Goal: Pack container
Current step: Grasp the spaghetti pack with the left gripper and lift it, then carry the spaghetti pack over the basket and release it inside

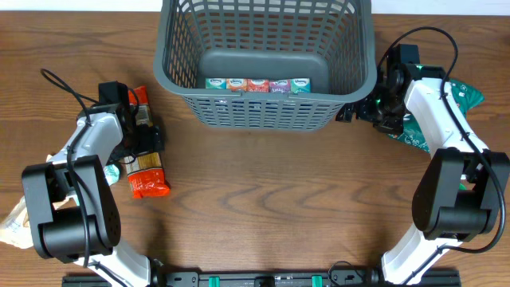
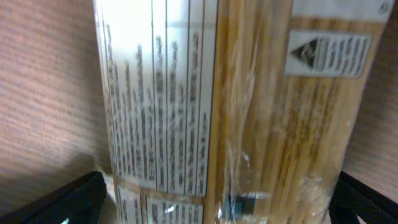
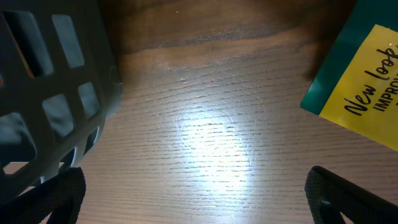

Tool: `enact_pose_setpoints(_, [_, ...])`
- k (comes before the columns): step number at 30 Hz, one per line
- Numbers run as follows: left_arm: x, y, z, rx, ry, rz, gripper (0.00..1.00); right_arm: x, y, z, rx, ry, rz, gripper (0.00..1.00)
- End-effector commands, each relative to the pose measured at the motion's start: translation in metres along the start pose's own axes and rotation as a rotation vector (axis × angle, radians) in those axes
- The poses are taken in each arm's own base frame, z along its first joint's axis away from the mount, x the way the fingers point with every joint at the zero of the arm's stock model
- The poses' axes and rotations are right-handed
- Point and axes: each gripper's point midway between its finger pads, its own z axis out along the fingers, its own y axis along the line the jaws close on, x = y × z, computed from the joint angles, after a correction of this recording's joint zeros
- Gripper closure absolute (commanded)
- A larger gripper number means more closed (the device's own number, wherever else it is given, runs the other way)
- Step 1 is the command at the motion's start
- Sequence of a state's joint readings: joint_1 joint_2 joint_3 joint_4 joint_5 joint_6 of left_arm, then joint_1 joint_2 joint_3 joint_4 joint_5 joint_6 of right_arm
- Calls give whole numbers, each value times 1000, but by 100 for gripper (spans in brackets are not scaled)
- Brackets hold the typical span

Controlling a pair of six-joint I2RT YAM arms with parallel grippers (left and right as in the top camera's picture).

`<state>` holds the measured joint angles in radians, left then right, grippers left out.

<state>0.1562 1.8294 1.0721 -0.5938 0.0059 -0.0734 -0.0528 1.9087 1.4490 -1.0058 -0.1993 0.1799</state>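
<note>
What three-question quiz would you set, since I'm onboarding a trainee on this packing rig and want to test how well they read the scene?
1. True or false: the container holds nothing.
2. What lies between the open fingers of the left gripper? A) the pasta packet B) a tin can C) only bare wood
3. Fill in: by the robot's own sides, the green bag lies to the container's ___.
Key: 1 false, a row of small packs lies inside it; 2 A; 3 right.
</note>
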Motion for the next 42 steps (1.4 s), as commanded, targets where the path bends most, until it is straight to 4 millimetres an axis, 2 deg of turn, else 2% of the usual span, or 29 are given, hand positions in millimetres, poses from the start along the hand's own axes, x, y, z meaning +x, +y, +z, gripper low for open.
enact_pose_setpoints(1, [5, 3, 9, -14, 28, 20, 31, 2, 0, 0, 13, 2, -5, 1])
enact_pose_setpoints(3, [7, 2, 9, -8, 33, 15, 66, 2, 0, 0, 13, 3, -7, 1])
enact_pose_setpoints(5, [10, -2, 8, 13, 46, 16, 79, 2, 0, 0, 13, 3, -8, 1])
enact_pose_setpoints(6, [11, -4, 7, 28, 54, 16, 91, 2, 0, 0, 13, 2, -8, 1])
enact_pose_setpoints(7, [12, -7, 6, 47, 62, 15, 94, 2, 0, 0, 13, 3, -8, 1])
enact_pose_setpoints(11, [10, -20, -7, 124, 59, 13, 94, 1, -2, 0, 22, 1, -6, 1])
enact_pose_setpoints(15, [-5, -28, -40, 173, -5, -15, 94, 1, -11, -2, 40, 1, 11, 1])
enact_pose_setpoints(18, [-20, -28, -79, 188, -98, -15, 94, 1, -19, -3, 43, 5, 36, 1])
enact_pose_setpoints(23, [-41, -29, -168, 232, -300, -5, 95, -1, -35, -6, 46, -1, 87, 1])
enact_pose_setpoints(25, [-44, -28, -210, 247, -396, 0, 94, -2, -41, -8, 48, -4, 103, 1])
enact_pose_setpoints(31, [-44, -23, -298, 275, -611, 10, 94, -4, -60, -11, 90, -17, 173, 1])
enact_pose_setpoints(35, [-38, -29, -334, 299, -698, 61, 94, -5, -62, -11, 91, -18, 176, 1])
enact_pose_setpoints(42, [-24, -76, -375, 363, -811, 416, 94, -5, -62, -11, 90, -18, 176, 1])
